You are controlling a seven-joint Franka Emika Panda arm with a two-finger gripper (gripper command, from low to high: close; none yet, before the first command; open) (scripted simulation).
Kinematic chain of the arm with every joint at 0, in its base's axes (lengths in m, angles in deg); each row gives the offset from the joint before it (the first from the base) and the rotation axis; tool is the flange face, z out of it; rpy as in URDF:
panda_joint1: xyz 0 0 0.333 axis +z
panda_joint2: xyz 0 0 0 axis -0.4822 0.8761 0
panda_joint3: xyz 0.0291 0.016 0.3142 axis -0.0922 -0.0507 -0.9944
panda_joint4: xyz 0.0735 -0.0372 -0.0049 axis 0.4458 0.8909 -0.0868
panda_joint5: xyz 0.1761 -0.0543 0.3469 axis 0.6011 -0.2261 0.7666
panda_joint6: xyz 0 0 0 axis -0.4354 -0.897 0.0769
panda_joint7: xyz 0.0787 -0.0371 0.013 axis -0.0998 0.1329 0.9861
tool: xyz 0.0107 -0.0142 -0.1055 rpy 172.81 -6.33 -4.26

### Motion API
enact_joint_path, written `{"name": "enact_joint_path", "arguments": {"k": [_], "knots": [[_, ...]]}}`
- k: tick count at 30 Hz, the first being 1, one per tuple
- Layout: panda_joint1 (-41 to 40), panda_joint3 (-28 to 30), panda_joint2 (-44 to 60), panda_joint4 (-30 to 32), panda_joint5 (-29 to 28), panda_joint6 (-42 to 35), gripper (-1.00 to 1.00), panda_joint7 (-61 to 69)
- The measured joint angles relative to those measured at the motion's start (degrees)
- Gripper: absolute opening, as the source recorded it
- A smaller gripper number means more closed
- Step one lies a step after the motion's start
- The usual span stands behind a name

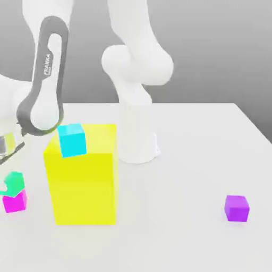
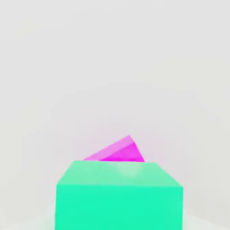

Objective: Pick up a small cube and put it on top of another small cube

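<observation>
Teal-green, the small cube [image 1: 14, 183] sits on top of the magenta-pink cube [image 1: 15, 202] at the far left of the exterior view, on the white table [image 1: 175, 234], just beside the tall yellow block [image 1: 82, 180]. The stack looks skewed: in the hand view the small cube [image 2: 119, 195] lies in front and the pink one [image 2: 120, 152] shows behind it, turned at an angle, so the two are not squarely aligned. The gripper [image 1: 7, 147] hangs just above the stack at the exterior view's left edge; whether its fingers are parted or closed cannot be told, and whether they touch the green cube cannot be told either. Judgement: placement appears done; what remains is clearing the arm away and the stack holding. A light cyan-blue cube [image 1: 71, 140] rests on the yellow block; a purple cube [image 1: 236, 207] lies well apart.
</observation>
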Motion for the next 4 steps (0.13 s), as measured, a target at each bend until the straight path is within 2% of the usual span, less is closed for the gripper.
{"name": "enact_joint_path", "arguments": {"k": [4], "knots": [[0.0, 0.0, 0.0, 0.0, 0.0, 0.0, 1.00, 0.0]]}}
